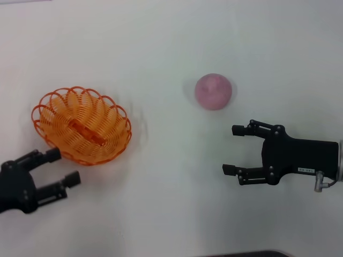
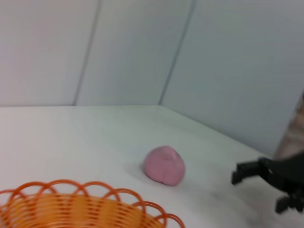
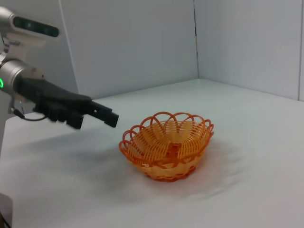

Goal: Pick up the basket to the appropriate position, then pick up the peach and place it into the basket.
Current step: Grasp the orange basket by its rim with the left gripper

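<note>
2 grippers spread: my left gripper [image 1: 64, 166] just beside basket [image 1: 81, 125]; right gripper [image 1: 234, 149] near peach [image 1: 213, 91].

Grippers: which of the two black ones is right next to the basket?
The left gripper. Its open fingers sit by the basket rim; the right gripper is near the peach instead.

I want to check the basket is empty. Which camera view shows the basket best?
The right wrist view: the whole basket shows from the side, with nothing inside. The head view shows it whole from above, also empty, near the left gripper. The left wrist view shows only its rim.
</note>
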Robot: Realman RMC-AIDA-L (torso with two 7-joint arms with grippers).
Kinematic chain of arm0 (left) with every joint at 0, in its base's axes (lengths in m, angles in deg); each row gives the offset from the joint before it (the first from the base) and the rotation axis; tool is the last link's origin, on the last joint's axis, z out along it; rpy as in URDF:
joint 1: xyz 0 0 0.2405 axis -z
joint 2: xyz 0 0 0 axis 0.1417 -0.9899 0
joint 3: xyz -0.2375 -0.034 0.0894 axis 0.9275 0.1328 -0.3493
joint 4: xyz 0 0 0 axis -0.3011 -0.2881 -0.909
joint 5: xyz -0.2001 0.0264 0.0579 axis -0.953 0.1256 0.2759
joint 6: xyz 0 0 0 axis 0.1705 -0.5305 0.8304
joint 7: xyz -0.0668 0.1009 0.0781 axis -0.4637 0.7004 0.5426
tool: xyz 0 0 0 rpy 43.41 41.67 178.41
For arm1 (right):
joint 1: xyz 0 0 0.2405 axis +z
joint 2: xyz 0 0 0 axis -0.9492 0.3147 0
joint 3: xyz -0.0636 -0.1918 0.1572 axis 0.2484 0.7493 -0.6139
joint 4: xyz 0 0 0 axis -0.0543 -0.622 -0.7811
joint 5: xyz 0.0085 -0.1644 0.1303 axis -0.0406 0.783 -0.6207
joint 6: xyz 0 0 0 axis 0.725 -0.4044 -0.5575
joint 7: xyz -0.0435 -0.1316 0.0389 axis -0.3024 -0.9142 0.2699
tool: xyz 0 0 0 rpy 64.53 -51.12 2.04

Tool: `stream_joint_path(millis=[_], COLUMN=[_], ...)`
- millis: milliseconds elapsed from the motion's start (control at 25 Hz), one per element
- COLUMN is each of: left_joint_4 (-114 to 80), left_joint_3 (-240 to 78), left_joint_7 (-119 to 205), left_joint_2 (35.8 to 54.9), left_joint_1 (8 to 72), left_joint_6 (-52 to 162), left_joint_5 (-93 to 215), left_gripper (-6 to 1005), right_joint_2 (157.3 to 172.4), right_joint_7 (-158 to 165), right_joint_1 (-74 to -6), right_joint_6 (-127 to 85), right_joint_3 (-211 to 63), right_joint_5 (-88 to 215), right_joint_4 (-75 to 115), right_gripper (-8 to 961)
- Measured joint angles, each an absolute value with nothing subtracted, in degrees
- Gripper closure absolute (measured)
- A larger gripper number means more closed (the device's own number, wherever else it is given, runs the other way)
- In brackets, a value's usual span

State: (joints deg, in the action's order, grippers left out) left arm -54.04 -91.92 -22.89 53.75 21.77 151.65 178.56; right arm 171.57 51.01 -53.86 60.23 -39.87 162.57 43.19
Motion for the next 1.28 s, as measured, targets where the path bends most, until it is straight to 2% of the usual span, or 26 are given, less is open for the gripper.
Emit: stream_joint_path(millis=[360, 800, 1080, 1280], left_joint_4=[-56.47, -60.63, -64.10, -68.04], left_joint_3=[-91.24, -92.28, -95.39, -101.34], left_joint_7=[-48.77, -57.07, -62.84, -69.06], left_joint_2=[51.79, 50.83, 49.41, 49.36], left_joint_1=[24.84, 28.05, 32.14, 35.06], left_joint_6=[148.45, 144.25, 139.77, 135.60], left_joint_5=[178.20, 178.25, 180.21, 185.07], left_gripper=[161, 160, 161, 165], right_joint_2=[171.57, 171.66, 171.65, 171.65], right_joint_7=[51.24, 51.87, 51.90, 51.91], right_joint_1=[-53.76, -53.39, -53.04, -52.94], right_joint_6=[60.25, 60.30, 60.24, 60.22], right_joint_3=[-39.87, -39.87, -39.87, -39.87], right_joint_5=[162.56, 162.57, 162.63, 162.66], right_joint_4=[43.19, 43.19, 43.19, 43.19], right_gripper=[-5, -5, -5, -5])
